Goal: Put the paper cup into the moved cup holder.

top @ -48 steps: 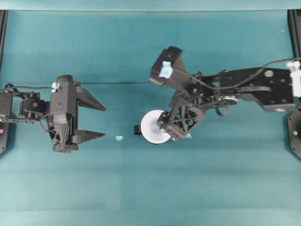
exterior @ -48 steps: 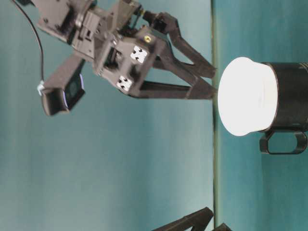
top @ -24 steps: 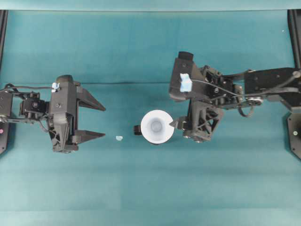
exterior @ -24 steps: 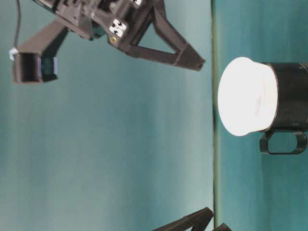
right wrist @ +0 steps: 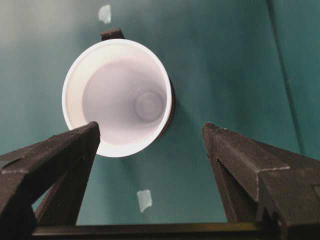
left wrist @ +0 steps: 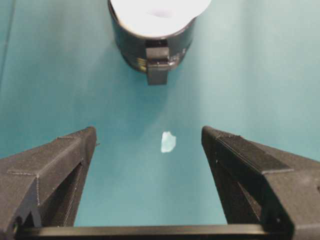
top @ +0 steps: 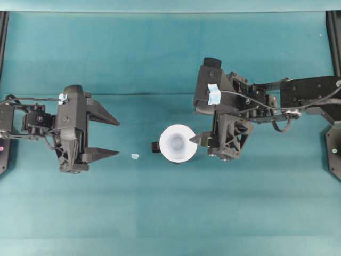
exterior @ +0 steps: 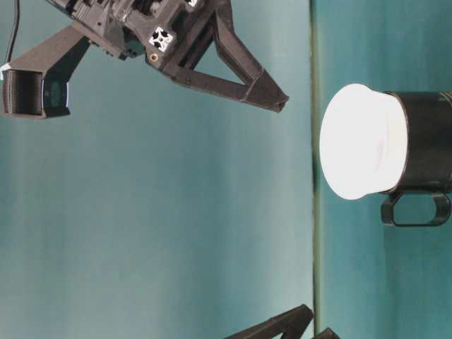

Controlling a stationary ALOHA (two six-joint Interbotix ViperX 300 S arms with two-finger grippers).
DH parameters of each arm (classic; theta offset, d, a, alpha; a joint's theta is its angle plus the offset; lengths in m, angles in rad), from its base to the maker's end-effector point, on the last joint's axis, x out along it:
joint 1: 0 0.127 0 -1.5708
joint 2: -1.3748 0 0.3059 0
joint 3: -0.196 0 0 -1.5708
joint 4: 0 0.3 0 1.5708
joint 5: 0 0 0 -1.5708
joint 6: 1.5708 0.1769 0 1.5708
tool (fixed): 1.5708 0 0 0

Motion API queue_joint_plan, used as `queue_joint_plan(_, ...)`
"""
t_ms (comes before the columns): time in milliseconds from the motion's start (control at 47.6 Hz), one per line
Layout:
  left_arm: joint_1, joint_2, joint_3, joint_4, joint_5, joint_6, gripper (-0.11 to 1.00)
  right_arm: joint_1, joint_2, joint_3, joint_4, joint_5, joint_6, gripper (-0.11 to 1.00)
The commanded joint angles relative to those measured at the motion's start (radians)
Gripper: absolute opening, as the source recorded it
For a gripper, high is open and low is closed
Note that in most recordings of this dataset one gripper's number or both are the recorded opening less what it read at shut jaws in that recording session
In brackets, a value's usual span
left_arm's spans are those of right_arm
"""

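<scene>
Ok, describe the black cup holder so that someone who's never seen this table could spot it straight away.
Look near the middle of the teal table, between the two arms. The cup holder is the glossy black round mug there, with a small side handle. The white paper cup sits inside it, its rim sticking out above.

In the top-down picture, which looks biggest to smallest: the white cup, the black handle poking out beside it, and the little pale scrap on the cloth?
1. paper cup
2. handle of the cup holder
3. pale scrap, slightly smaller

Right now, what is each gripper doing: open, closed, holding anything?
Left gripper: open, holding nothing.
Right gripper: open, holding nothing, above the paper cup.
</scene>
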Motion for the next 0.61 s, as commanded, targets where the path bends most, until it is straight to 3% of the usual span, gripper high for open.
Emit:
queue_joint_plan(0,0.0,-0.005,-0.009,0.002,-0.005,-0.002,0.87,0.002,-0.021,-0.006,0.002,-0.008,-0.005,0.91)
queue_joint_plan(588,0.0,-0.005,-0.009,0.002,-0.005,-0.002,0.87,0.003,-0.021,-0.008,0.002,-0.008,0.0,0.91)
